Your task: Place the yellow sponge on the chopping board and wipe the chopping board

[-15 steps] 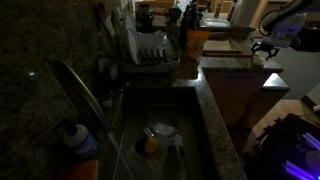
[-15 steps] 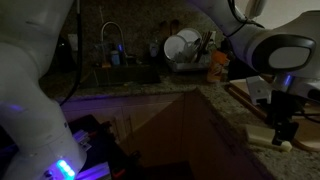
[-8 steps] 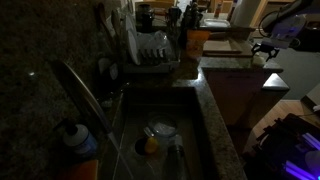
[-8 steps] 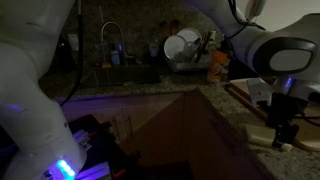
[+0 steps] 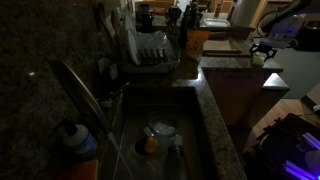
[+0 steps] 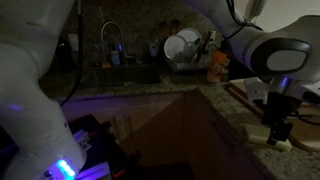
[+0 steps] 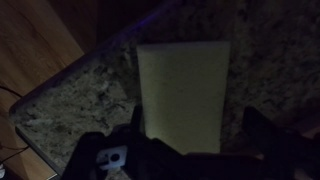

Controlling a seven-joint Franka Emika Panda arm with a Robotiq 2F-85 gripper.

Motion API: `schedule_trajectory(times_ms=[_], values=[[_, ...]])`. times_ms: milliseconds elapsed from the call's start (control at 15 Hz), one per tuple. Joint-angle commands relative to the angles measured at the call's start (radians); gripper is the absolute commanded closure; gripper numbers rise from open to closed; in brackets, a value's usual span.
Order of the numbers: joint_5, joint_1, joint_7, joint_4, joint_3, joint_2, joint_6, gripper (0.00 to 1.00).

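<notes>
Both open fingers [image 7: 268,135] hung astride the small dull-yellow rectangular sponge [image 7: 182,95], so lowering squarely before closing seemed best.

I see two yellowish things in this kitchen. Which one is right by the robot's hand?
The flat, pale yellow rectangular sponge on the speckled countertop, just below the open hand. The rounded yellow-orange lump lies away in the sink.

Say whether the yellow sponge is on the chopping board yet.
Off: the yellow sponge lies flat on the speckled granite countertop in the wrist view.
</notes>
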Motion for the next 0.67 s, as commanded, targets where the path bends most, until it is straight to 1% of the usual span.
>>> schedule_trajectory(times_ms=[0,67,200,267,333,400,467,600], values=[[0.002,-0.012,0.003,0.024,0.023,0.011,-0.033,0.04],[0.004,-0.013,0.007,0.025,0.024,0.010,-0.035,0.28],[-0.004,-0.012,0.010,0.029,0.019,0.010,-0.042,0.30],[-0.004,-0.014,0.011,0.030,0.017,0.011,-0.041,0.36],[-0.004,-0.016,0.013,0.033,0.014,0.012,-0.041,0.44],[-0.005,-0.019,0.014,0.035,0.012,0.012,-0.043,0.50],[-0.005,-0.021,0.016,0.038,0.010,0.013,-0.045,0.58],[-0.003,-0.024,0.017,0.044,0.008,0.013,-0.049,0.70]])
